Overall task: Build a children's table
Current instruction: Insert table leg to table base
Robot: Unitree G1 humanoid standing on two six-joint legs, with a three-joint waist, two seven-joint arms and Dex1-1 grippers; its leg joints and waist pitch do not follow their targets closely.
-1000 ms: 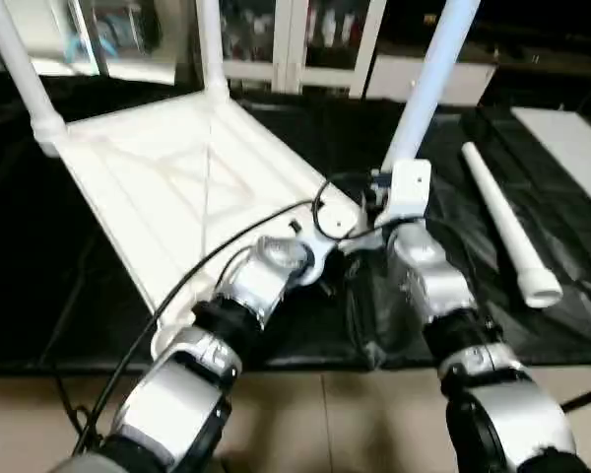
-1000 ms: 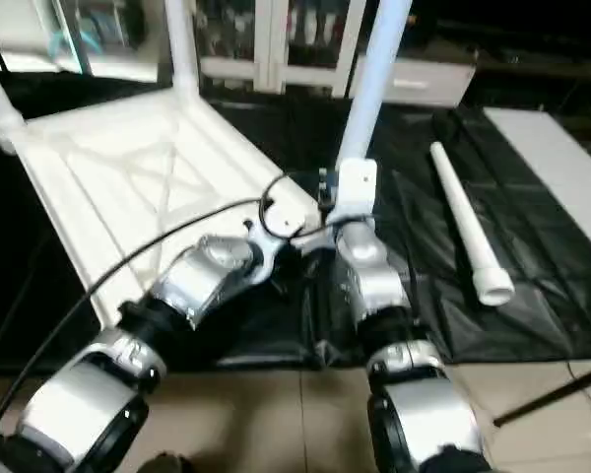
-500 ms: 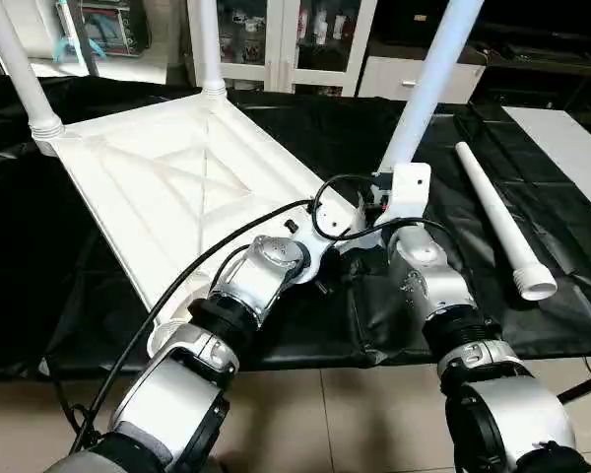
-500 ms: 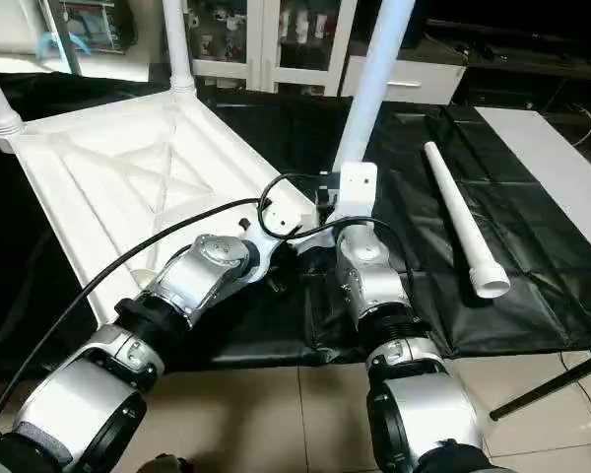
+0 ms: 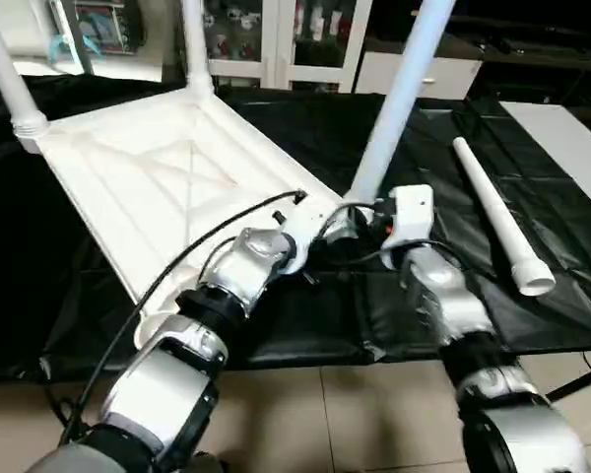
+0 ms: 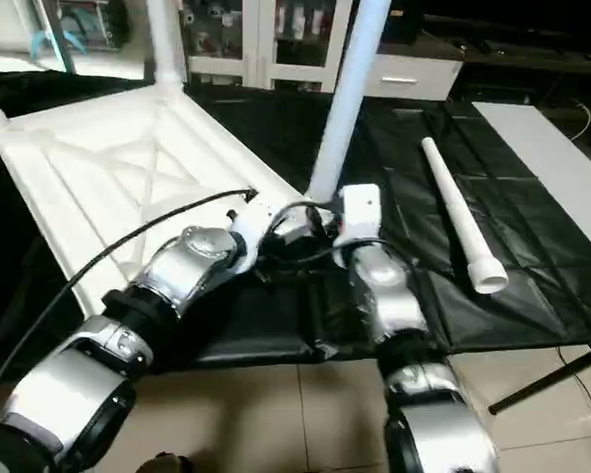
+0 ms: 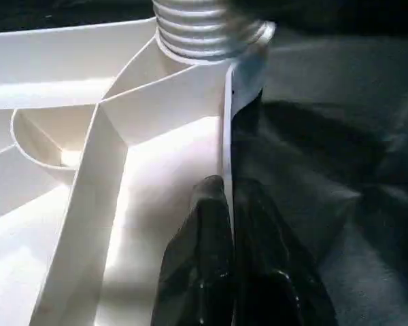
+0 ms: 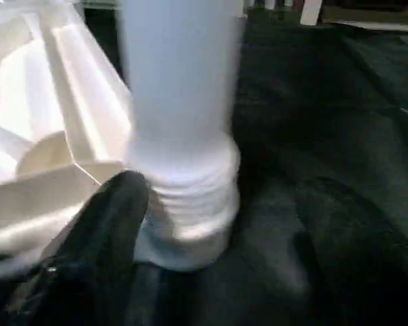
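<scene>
- Change: the right gripper (image 8: 211, 272), which a moment ago sat close around the base of the near leg (image 5: 394, 103), now has its two black fingers (image 8: 102, 231) spread wide to either side of the leg's threaded collar, one finger near each side and neither pressing it.
- Meaning: the leg stands upright in its corner socket with nothing gripping it, so this leg is probably seated and the right arm is free for the next one.
- Left gripper (image 7: 228, 224): fingers pressed together, pinching the thin rim wall of the tabletop (image 5: 167, 177) just beside the same corner; it braces the top as before.
- Location: the tabletop lies upside down on the black cloth (image 5: 571, 256), its ribbed X-braced underside facing up, in front of the robot and to its left.
- Count, legs: four in all. Three stand in sockets: the near leg, the far-left leg (image 5: 5, 74) and the far leg (image 5: 195, 44). One loose leg (image 5: 497, 222) lies flat on the cloth to the robot's right, well apart from the top.
- Count, tabletop: one.
- Count, open sockets: one, at the near-left corner (image 5: 163, 330).
- Remaining: by this count one leg is not yet fitted.
</scene>
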